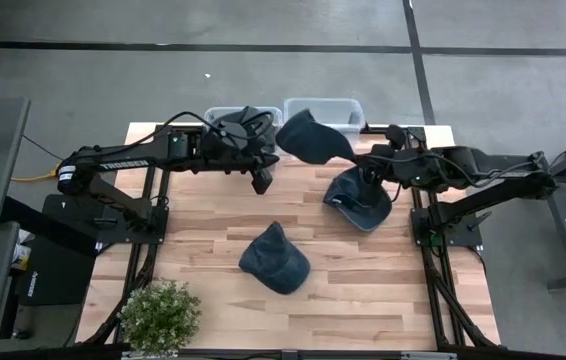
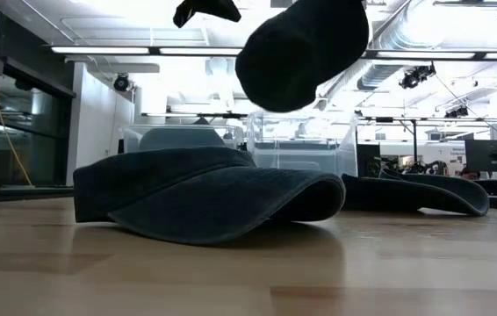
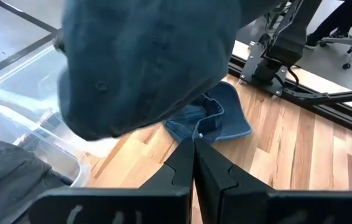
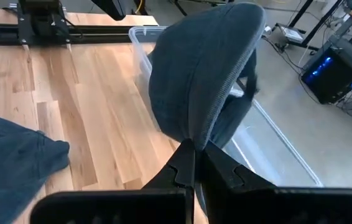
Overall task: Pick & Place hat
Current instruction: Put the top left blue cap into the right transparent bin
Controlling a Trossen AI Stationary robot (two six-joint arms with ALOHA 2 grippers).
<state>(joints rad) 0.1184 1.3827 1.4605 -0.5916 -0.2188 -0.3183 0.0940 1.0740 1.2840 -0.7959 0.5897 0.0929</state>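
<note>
Lying nearest the front edge of the wooden counter [image 1: 383, 300], a dark blue hat [image 1: 275, 258] is seen flat on the wood, with a small green plant [image 1: 160, 316] at the front left corner. A little farther back and to the right, a second blue hat [image 1: 358, 198] is spread on the counter, just below the right arm. Above it, the right gripper [image 4: 193, 149] is held in the air, and its jaws are clamped together on the edge of a third hat [image 1: 308, 138], which hangs free of the counter. This lifted hat is placed over the back part of the counter, partly in front of the right clear bin [image 1: 341, 108]. The left gripper [image 3: 193, 149] is held beside it, near the left clear bin [image 1: 219, 116], and its jaws are pressed together with nothing between them. In the low view the lifted hat is seen high above the two hats that rest on the wood.
</note>
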